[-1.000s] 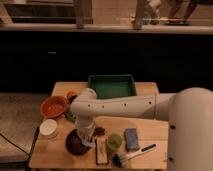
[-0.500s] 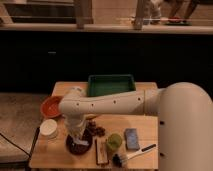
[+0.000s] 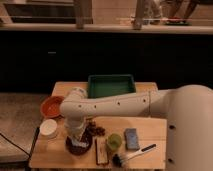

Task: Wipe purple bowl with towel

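Observation:
The purple bowl [image 3: 80,148] is a dark, shallow dish near the front left of the wooden table [image 3: 155,127]. My white arm reaches in from the right, and the gripper [image 3: 76,139] points straight down into the bowl. A pale patch at the gripper's tip, inside the bowl [image 3: 75,144], may be the towel, but I cannot tell for sure. The gripper hides part of the bowl's inside.
An orange bowl [image 3: 51,106] and a white cup [image 3: 48,128] stand left of the purple bowl. A green tray [image 3: 111,85] is at the back. A brown bar [image 3: 101,150], a green cup [image 3: 114,142], a blue sponge [image 3: 132,138] and a brush [image 3: 132,154] lie to its right. Dark bits [image 3: 96,129] lie behind it.
My arm has swung left and forward, and the gripper has risen a little over the bowl.

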Tool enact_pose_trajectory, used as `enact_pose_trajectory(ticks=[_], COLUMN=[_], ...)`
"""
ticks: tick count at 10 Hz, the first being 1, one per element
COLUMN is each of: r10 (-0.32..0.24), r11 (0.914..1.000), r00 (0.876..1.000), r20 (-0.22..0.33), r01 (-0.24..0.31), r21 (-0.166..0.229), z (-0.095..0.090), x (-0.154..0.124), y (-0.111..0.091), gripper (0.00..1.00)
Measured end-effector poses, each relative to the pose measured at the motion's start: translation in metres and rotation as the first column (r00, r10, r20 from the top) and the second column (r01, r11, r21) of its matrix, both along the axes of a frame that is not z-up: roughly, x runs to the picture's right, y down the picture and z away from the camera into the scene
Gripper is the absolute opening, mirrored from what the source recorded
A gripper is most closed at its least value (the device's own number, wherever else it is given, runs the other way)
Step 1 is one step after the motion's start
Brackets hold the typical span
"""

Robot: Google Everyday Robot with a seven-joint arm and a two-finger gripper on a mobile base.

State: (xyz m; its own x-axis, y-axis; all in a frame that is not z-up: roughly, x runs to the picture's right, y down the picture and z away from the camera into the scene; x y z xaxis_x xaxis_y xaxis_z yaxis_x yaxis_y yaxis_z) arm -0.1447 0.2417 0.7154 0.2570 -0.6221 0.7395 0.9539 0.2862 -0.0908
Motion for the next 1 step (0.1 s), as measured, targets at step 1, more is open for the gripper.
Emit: enact_pose_trajectory(ticks=[1], r10=[0.009], r11=[1.0000], r00=[1.000], r20=[-0.003], r01=[-0.009], r21=[0.004], z=[-0.0025], x=[0.0021], y=[-0.0011], gripper=[0.00])
